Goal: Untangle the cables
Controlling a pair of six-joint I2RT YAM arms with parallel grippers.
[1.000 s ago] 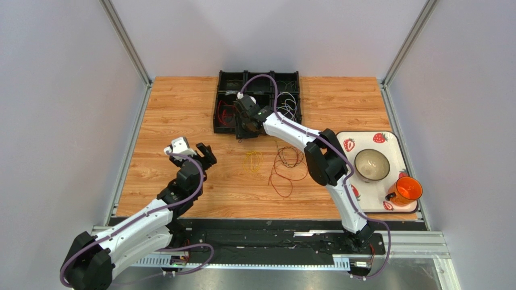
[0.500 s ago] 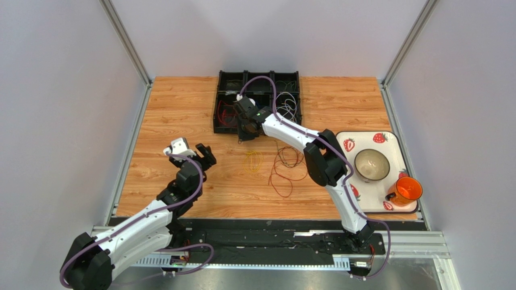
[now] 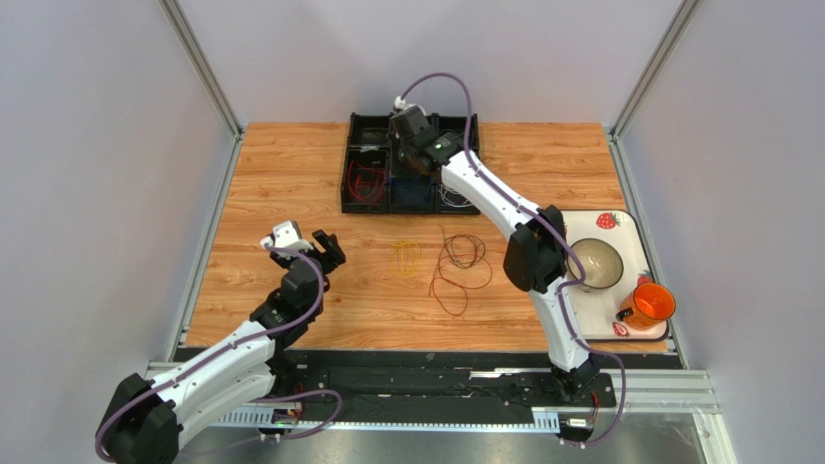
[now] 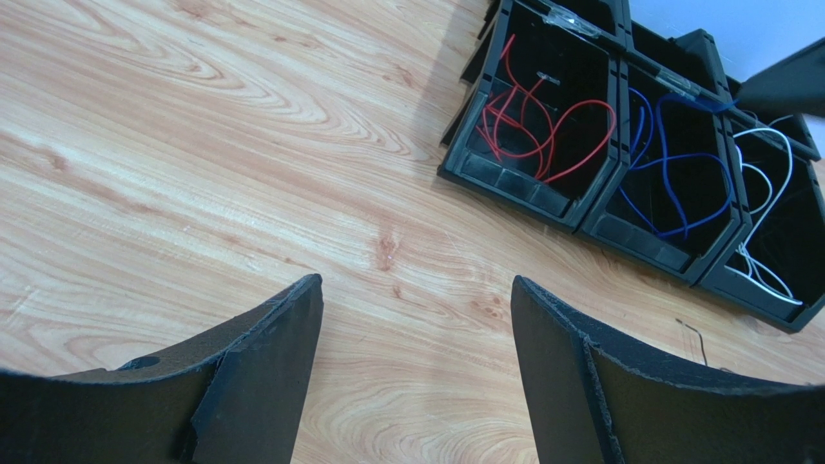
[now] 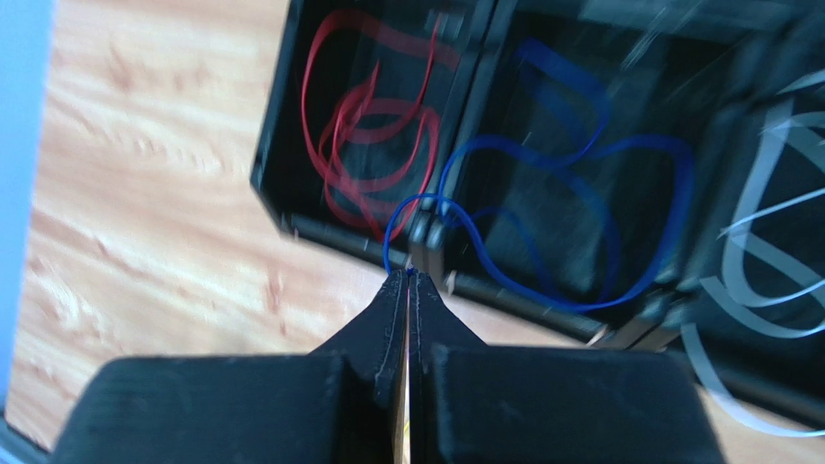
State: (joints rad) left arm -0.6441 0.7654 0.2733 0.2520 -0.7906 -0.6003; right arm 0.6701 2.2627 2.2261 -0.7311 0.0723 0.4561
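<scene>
Above the black tray (image 3: pixel 368 206) at the far side of the table (image 3: pixel 290 174), your right gripper (image 5: pixel 408 275) pinches a blue cable (image 5: pixel 423 197) that trails into the middle compartment, your left gripper (image 4: pixel 416 290) hangs spread wide, and a yellow cable (image 3: pixel 405 256) and a red cable (image 3: pixel 447 290) lie on the wood.

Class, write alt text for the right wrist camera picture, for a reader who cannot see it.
The right gripper, fingers closed, pinches a thin blue cable over a black plastic divided tray; the image is blurred. Red cables lie in its left compartment, blue in the middle, white cables in the right.
</scene>
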